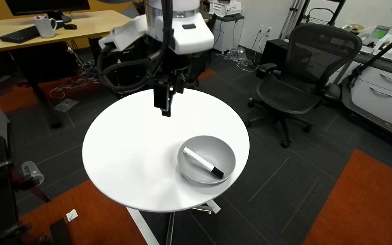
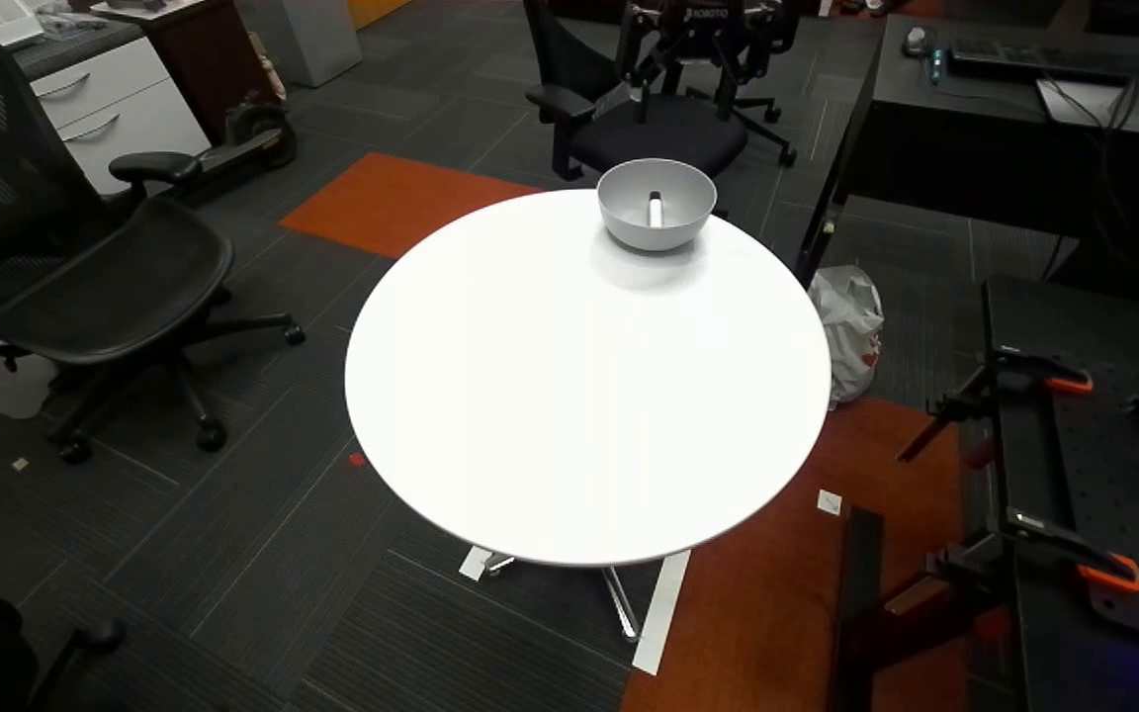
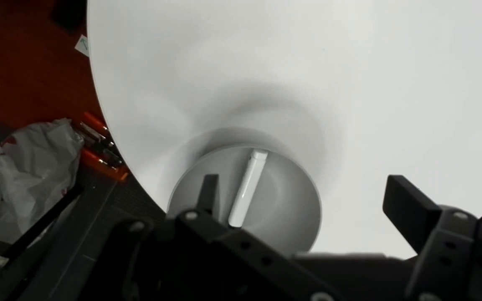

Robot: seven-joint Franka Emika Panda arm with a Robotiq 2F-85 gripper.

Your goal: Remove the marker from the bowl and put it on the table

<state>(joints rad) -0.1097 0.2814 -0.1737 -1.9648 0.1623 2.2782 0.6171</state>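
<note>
Marker [image 1: 200,160]: inside grey bowl [image 1: 221,149]; black end largely hidden in wrist view. Bowl: on tabletop [image 1: 128,146], near its edge; partly obscured in wrist view by end effector [image 3: 301,194]. End effector: spread wide, above tabletop. Arm [image 1: 194,37]: cropped at top in an exterior view.

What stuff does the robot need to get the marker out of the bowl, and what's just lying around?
For the job:
white marker
grey bowl
round white table
the robot's tool

Just around the room:
white mug
keyboard
plastic bag
black mesh chair
</note>
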